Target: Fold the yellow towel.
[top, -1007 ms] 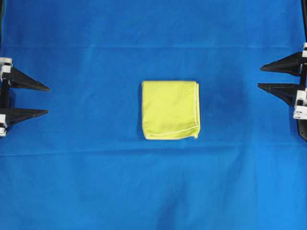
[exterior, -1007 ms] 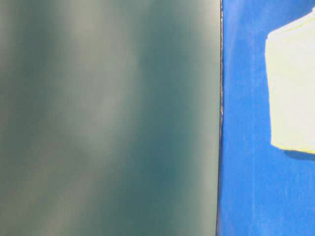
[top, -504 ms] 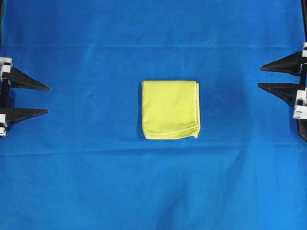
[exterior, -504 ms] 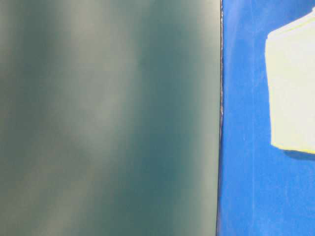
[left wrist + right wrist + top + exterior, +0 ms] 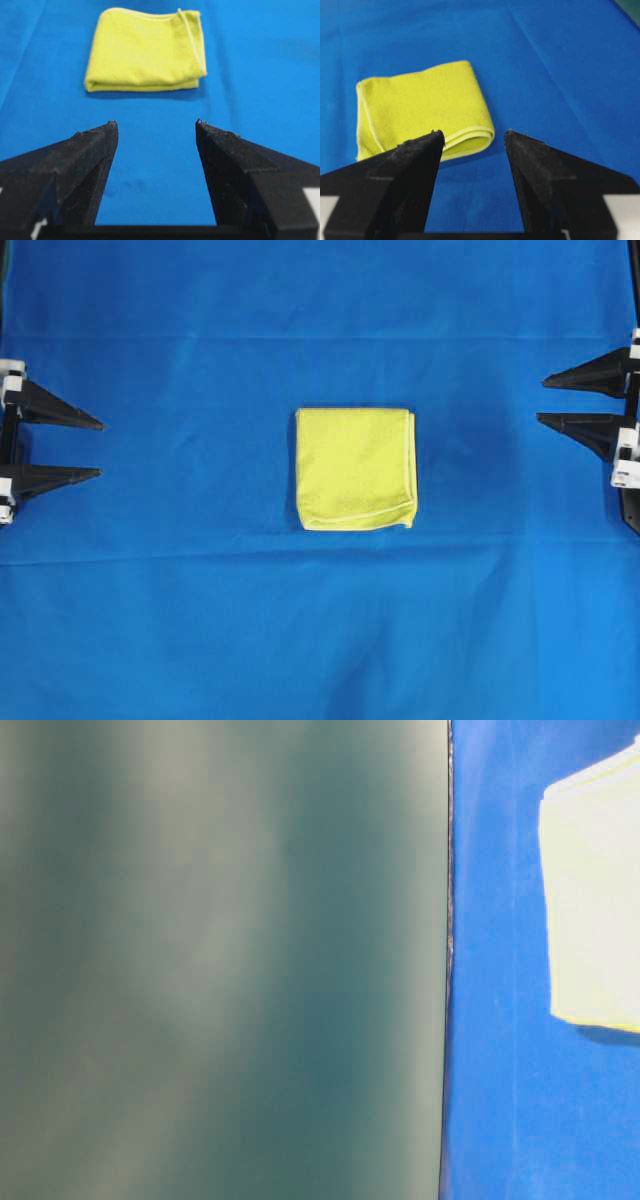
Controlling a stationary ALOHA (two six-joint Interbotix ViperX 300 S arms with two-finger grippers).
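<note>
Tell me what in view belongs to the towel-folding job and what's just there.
Belongs to the job:
- yellow towel, lying folded at centre
- left gripper, open, empty
- right gripper, open, empty

Just there:
- blue cloth covering the table
- grey-green panel filling the table-level view

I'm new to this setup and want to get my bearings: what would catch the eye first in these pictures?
The yellow towel stands out first: a compact folded square lying in the middle of the large blue cloth. Next come the two black grippers at the edges of the overhead view, the left gripper and the right gripper, both open, empty and well apart from the towel.
</note>
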